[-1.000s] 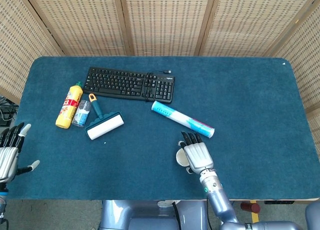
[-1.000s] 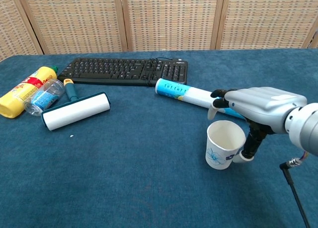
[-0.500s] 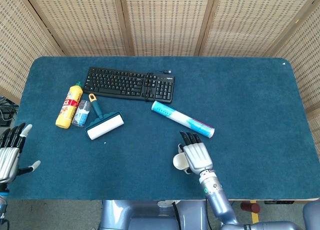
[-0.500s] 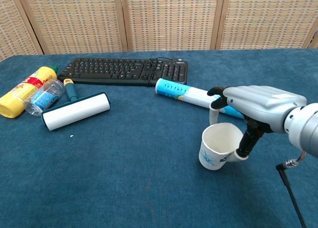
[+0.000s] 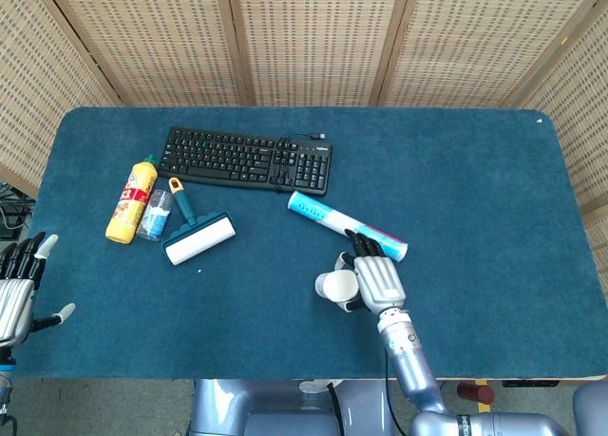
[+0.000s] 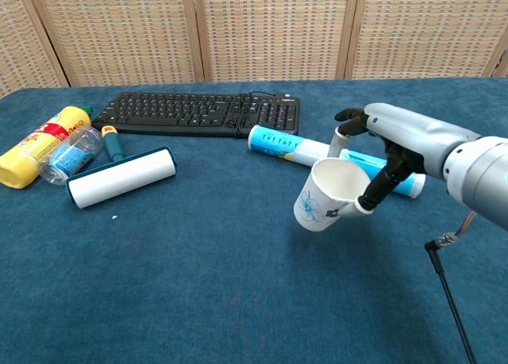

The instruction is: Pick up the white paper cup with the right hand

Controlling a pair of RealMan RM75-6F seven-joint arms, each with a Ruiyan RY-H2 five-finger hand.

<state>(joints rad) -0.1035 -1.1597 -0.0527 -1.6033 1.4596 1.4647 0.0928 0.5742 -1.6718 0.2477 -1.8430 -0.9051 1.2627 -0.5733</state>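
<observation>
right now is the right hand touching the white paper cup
Touching. The chest view shows the right hand pinching the white paper cup at its rim, cup tilted and lifted off the table.

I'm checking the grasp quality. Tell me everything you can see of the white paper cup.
The white paper cup is plain white with a small blue floral print on its side and looks empty. It is tilted, mouth facing up and towards the camera in the chest view, lifted clear of the blue table cloth. The right hand holds it at the rim.
</observation>
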